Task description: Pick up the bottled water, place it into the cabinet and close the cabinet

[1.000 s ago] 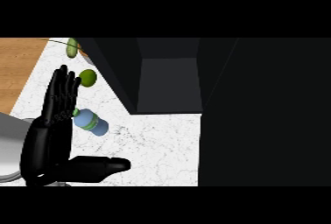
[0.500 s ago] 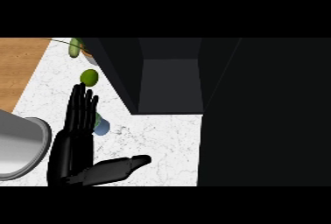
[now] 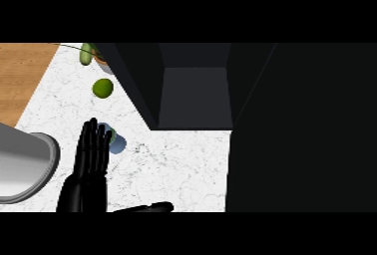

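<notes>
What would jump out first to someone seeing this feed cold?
Probably the black hand at lower left, fingers straight and pointing up the white marbled counter, covering most of the bottled water. Next, the dark open cabinet filling the upper middle and right. A small green fruit lies on the counter above the hand.

Even bright light on white marbled stone counter (image 3: 184, 169), no glare, dark open-fronted cabinet box (image 3: 193, 84) interior dim grey, right side of view near-black w/ no detail, soft faint shadows, no blur seen.
</notes>
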{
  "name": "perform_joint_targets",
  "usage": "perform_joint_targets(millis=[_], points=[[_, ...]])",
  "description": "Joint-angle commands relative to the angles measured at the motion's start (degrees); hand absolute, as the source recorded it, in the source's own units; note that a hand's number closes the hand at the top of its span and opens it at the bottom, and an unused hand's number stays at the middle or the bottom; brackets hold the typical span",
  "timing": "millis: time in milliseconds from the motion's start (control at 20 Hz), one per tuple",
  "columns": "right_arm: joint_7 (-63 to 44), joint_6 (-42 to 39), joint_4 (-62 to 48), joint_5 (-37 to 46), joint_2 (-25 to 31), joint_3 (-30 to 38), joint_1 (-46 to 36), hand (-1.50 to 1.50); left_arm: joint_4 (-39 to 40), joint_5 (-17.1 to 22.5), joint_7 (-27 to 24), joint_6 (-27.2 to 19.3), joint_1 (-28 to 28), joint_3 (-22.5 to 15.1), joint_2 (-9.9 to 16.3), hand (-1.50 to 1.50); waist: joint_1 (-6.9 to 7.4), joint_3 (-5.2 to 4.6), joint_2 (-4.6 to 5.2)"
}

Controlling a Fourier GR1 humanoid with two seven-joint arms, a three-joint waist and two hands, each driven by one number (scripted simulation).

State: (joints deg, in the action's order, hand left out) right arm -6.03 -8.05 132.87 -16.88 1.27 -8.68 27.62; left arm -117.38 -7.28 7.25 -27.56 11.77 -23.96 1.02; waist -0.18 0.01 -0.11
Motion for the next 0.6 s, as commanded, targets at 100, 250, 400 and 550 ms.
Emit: perform_joint_targets(millis=[100,250,400,550], points=[[1.6,-1.7,2.2,-0.1,0.5,-0.1,4.3,-1.5,-2.3,0.0,-3.3,-0.1,6.9,-1.5,1.9,-1.5,0.04,-0.01,-0.05],[6.7,-4.2,-2.6,0.9,0.4,0.1,4.7,-1.5,1.9,0.9,-7.4,-0.3,4.7,-2.3,-0.1,-1.5,-0.07,0.0,0.0],[6.0,-1.7,-1.7,4.5,-1.2,-3.6,3.3,-1.5,1.3,0.1,-8.5,-1.1,5.3,-2.2,-0.1,-1.5,0.02,-0.01,0.01],[10.0,-2.3,-3.7,5.9,-1.2,-5.7,6.1,-1.5,0.7,6.3,-12.2,2.4,9.0,3.8,3.2,-1.5,0.08,-0.03,-0.02]])
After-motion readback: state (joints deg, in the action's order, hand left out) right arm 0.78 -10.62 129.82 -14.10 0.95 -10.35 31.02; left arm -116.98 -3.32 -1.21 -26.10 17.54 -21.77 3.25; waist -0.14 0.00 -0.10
